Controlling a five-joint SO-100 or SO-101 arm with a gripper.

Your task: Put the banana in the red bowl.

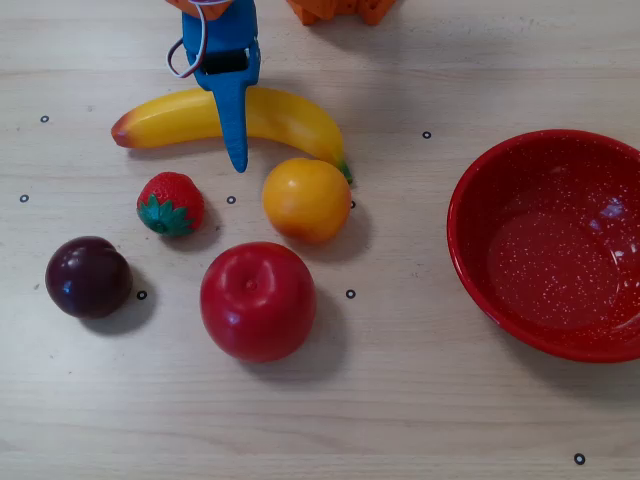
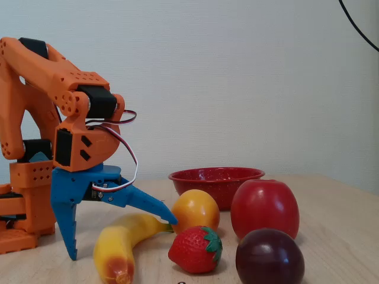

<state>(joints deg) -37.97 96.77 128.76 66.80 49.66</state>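
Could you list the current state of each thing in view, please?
gripper: open, fingers straddling the banana
banana: lying on the table, not lifted
red bowl: upright, empty
orange: on the table beside the banana
apple, strawberry, plum: on the table, untouched

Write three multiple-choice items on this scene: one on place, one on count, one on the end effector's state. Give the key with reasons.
1. In the overhead view, where is the red bowl?
A. right of the fruit
B. left of the fruit
C. under the arm

2. How many fruits lie on the table?
A. three
B. five
C. seven

3. The end effector is:
A. shut on the apple
B. inside the bowl
C. open, straddling the banana

Key: 1 A, the bowl sits at the right edge. 2 B, banana, strawberry, orange fruit, plum, apple. 3 C, the fixed view shows one finger on each side of the banana.
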